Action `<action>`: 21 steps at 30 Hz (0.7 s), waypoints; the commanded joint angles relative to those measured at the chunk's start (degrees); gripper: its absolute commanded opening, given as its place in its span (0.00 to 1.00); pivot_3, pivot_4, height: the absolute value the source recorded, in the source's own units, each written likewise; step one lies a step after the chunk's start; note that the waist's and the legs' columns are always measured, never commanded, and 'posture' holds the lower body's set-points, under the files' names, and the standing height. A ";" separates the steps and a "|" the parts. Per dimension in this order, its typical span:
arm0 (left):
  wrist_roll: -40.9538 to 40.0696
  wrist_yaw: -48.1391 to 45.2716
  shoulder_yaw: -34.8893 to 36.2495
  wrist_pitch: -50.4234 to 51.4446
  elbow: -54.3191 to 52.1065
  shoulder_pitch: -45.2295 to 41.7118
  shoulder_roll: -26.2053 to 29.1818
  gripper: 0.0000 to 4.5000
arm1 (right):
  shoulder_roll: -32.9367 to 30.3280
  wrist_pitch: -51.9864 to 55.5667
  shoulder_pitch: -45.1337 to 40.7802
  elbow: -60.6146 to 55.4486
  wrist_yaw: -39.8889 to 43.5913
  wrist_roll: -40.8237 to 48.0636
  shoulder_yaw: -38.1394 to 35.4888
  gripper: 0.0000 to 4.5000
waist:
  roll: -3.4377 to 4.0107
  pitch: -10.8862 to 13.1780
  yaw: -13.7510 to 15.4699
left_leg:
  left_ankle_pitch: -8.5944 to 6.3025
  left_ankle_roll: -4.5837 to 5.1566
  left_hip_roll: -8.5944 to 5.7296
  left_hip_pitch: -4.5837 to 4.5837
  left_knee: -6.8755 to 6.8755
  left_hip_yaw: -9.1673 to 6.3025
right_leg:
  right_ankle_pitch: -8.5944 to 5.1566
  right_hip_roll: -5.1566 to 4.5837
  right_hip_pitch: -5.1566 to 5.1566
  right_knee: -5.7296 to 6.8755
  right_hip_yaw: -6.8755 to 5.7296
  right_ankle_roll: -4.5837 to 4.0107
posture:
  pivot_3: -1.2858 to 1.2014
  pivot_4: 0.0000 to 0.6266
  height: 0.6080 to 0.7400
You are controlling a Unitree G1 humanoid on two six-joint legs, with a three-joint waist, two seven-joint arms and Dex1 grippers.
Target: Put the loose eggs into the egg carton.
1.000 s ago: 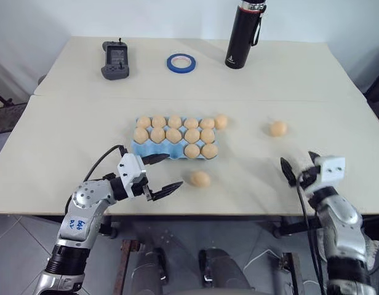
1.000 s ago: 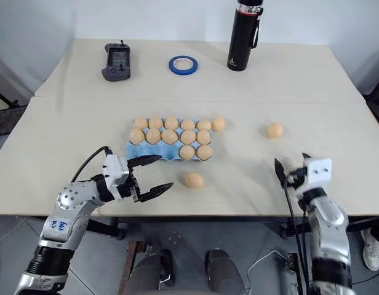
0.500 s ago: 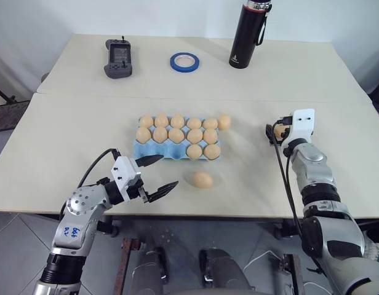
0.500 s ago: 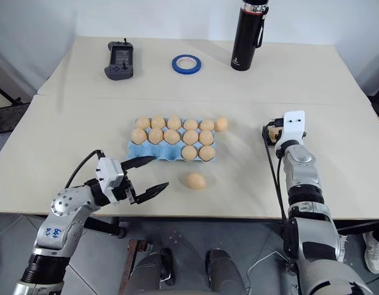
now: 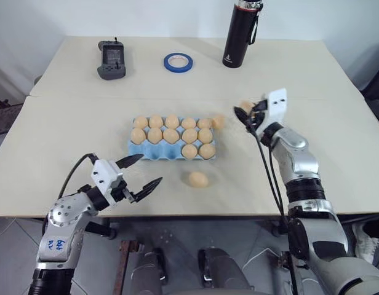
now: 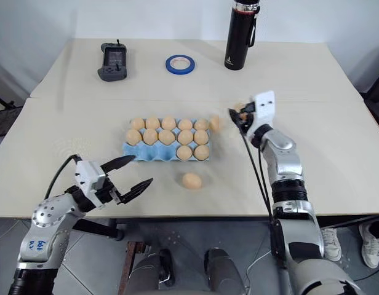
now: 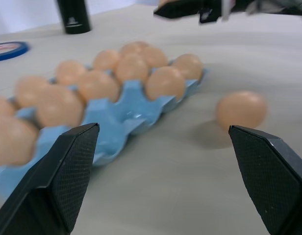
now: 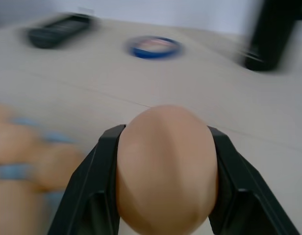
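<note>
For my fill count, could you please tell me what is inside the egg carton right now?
The egg carton holds twelve eggs: five in the far row, five in the middle row and two in the near row. The near-left cup shows bare blue. The cup bottoms under the eggs are covered, so nothing can be read there.

Blue carton (image 5: pixel 146 150) nearly full of eggs (image 5: pixel 171 130)
</note>
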 commanded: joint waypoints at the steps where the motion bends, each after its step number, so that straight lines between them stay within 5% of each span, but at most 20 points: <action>1: -1.36 0.33 3.11 -1.07 -1.51 2.46 0.42 1.00 | 3.30 5.20 1.20 -7.47 0.38 -0.18 5.59 0.41 | 0.00 0.00 0.19 | 0.01 -0.04 0.00 -0.02 -0.06 -0.01 | -0.01 0.00 -0.07 0.01 -0.03 -0.03 | 0.52 0.24 1.00; 9: -1.60 1.43 4.77 -0.97 -3.36 5.72 0.13 1.00 | 6.73 4.69 2.18 -7.14 0.20 -4.19 12.14 0.41 | -0.09 -0.05 1.39 | -0.04 -0.09 -0.25 -0.15 -0.19 0.01 | 0.01 -0.37 -0.16 -0.18 -0.10 -0.06 | 0.52 0.24 1.00; 17: -2.00 2.14 4.42 -0.21 -4.96 6.59 0.11 1.00 | 6.38 6.84 3.10 -12.44 4.22 -1.35 11.89 0.98 | -0.09 -0.06 1.26 | 0.01 -0.16 -0.17 -0.62 -0.45 0.05 | -0.10 -0.21 -0.79 -0.10 -0.07 -0.25 | 0.52 0.24 1.00; 21: -2.47 1.41 3.51 0.21 -5.45 5.49 0.43 1.00 | 1.78 5.65 5.67 -17.49 8.56 2.07 7.99 0.99 | -0.09 -0.05 1.52 | 0.29 -0.11 -0.13 -0.96 -0.23 0.02 | -0.09 -0.13 -1.02 -0.03 -0.10 -0.21 | 0.52 0.24 1.00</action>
